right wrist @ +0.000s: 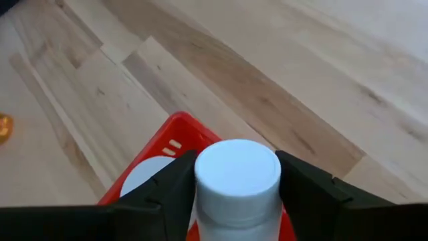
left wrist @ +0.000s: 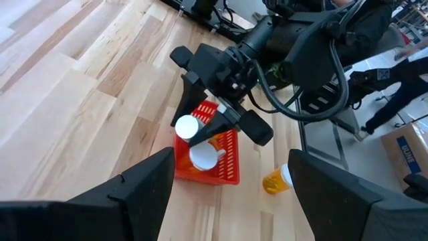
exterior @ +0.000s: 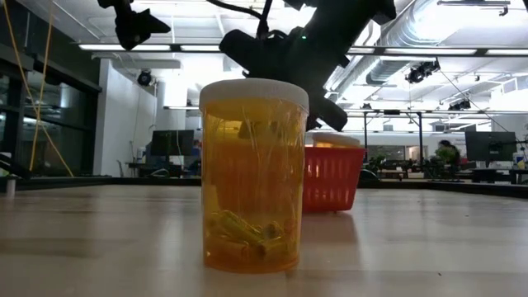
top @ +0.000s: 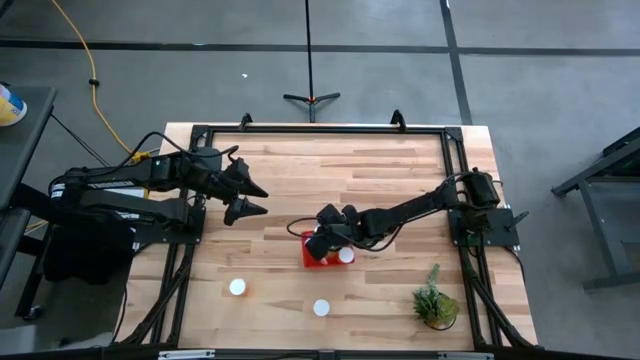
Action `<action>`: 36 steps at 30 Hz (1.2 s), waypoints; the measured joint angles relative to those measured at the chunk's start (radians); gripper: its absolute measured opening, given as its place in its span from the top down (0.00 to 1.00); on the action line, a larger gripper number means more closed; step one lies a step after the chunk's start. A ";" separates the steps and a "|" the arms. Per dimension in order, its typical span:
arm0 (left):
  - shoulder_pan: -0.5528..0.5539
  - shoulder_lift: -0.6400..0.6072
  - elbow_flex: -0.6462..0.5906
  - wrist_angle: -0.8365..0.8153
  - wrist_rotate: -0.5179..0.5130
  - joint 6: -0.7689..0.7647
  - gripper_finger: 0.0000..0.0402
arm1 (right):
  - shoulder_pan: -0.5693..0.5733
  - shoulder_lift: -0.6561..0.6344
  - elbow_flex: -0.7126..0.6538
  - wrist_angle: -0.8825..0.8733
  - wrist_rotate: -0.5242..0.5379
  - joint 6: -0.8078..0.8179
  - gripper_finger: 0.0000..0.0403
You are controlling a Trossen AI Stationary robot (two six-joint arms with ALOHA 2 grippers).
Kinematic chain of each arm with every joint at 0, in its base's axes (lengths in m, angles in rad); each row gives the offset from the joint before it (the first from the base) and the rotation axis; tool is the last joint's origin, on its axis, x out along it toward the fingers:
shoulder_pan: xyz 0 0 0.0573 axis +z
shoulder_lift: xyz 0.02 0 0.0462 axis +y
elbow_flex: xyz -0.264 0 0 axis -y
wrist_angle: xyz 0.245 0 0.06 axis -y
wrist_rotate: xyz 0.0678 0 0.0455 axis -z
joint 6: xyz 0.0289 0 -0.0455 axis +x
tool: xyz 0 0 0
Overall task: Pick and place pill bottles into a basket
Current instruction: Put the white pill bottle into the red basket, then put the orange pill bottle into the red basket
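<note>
The red mesh basket (top: 312, 258) stands mid-table. Two white-capped pill bottles are in it. My right gripper (top: 322, 240) hangs over the basket's far left part, shut on another pill bottle (right wrist: 237, 174), whose white cap also shows in the left wrist view (left wrist: 186, 126). Two more pill bottles (top: 237, 288) (top: 321, 308) are on the table toward the near edge. The one closest to the low camera (exterior: 253, 177) stands upright on its base. My left gripper (top: 250, 197) waits open above the table's left side. My right gripper has the pill bottle between its two fingers (right wrist: 170, 191), one on each side of the body just under the white cap (right wrist: 204, 217). The fingers slant down from the table's right side. The bottle stands upright within the basket's outline. Its base is hidden.
A small green potted plant (top: 435, 300) stands near the table's near right corner. Bare wood lies between the basket and the far edge. My left gripper's wide fingers (left wrist: 147, 181) frame the basket from the left.
</note>
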 joint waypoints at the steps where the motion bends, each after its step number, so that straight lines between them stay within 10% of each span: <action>1: 0.000 0.000 0.000 0.000 0.000 0.001 0.19 | 0.000 0.000 0.000 0.002 -0.005 0.001 0.52; 23: 0.000 0.000 0.000 -0.008 -0.029 0.026 0.19 | -0.063 -0.058 0.000 0.005 -0.108 -0.090 0.37; 36: 0.000 0.000 0.000 -0.053 -0.045 0.031 0.19 | -0.046 -0.140 0.010 -0.030 -0.382 -0.064 0.37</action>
